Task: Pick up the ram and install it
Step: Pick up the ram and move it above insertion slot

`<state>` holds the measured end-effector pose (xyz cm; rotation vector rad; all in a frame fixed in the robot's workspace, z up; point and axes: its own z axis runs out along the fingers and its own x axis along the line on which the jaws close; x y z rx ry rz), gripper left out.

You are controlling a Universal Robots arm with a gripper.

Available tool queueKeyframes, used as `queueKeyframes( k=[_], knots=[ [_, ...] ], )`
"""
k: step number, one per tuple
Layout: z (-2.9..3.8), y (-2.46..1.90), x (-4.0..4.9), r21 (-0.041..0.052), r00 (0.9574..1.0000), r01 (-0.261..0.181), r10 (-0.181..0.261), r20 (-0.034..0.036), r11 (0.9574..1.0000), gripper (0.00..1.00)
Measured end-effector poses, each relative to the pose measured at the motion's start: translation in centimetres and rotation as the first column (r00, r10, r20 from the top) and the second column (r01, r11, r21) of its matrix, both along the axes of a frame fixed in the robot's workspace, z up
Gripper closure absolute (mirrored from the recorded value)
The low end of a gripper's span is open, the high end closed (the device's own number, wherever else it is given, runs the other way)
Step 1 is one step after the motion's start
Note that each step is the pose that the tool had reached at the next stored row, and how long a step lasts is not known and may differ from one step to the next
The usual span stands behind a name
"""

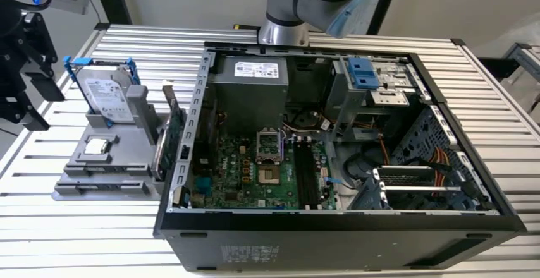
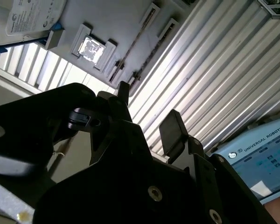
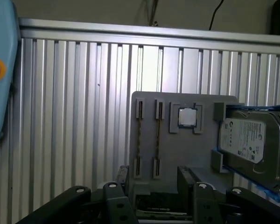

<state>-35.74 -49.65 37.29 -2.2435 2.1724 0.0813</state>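
Two thin ram sticks stand on edge in the slots of a grey holder (image 3: pixel 177 154); one ram stick (image 3: pixel 139 135) (image 2: pixel 134 46) lies parallel to the other (image 3: pixel 157 135) (image 2: pixel 151 51). My gripper (image 3: pixel 155 184) (image 2: pixel 148 112) hangs above the holder's edge, open, with nothing between its black fingers (image 3: pixel 186 179). In the exterior view the gripper (image 1: pixel 35 91) is at the far left, beside the holder (image 1: pixel 93 189). The open computer case (image 1: pixel 337 227) holds the green motherboard (image 1: pixel 240 170) with long black slots (image 1: pixel 305 174).
On the holder sit a silver hard drive in a blue frame (image 1: pixel 108 98) (image 3: pixel 249 142), a processor chip (image 1: pixel 98 144) (image 3: pixel 187 117) and an upright green card (image 1: pixel 173 136). The slatted metal table (image 1: pixel 76 227) carries everything. The arm's base (image 1: pixel 287 28) stands behind the case.
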Motion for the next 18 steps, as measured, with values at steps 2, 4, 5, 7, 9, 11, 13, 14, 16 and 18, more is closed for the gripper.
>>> queueKeyframes(
  k=[2, 4, 5, 7, 9, 11, 13, 14, 16, 18],
  knots=[
    [-0.16, 0.02, 0.05, -0.0001, 1.0, 0.0, 0.0, 0.0001, 1.0, 0.0],
    [-0.3, 0.03, 0.09, -0.0001, 1.0, 0.0, 0.0, 0.0001, 1.0, 0.0],
    [-0.38, 0.03, 0.11, -0.0001, 1.0, 0.0, 0.0, 0.0002, 1.0, 0.0],
    [-0.54, 0.04, 0.15, 0.0, 1.0, 0.0, 0.0, 0.0004, 1.0, 0.0],
    [-0.69, 0.04, 0.17, -0.0001, 1.0, 0.0, 0.0, 0.0005, 1.0, 0.0],
    [-0.83, 0.05, 0.2, -0.0001, 1.0, 0.0, 0.0, 0.0006, 1.0, 0.0],
    [-0.99, 0.06, 0.21, 0.0, 1.0, 0.0, 0.0, 0.001, 1.0, 0.0],
    [-1.06, 0.06, 0.22, 0.0, 1.0, 0.0, 0.0, 0.0011, 1.0, 0.0],
    [-1.2, 0.06, 0.23, 0.0, 1.0, 0.0, 0.0, 0.0016, 1.0, 0.0],
    [-1.35, 0.07, 0.24, 0.0, 1.0, 0.0, 0.0, 0.0021, 1.0, 0.0]
  ],
)
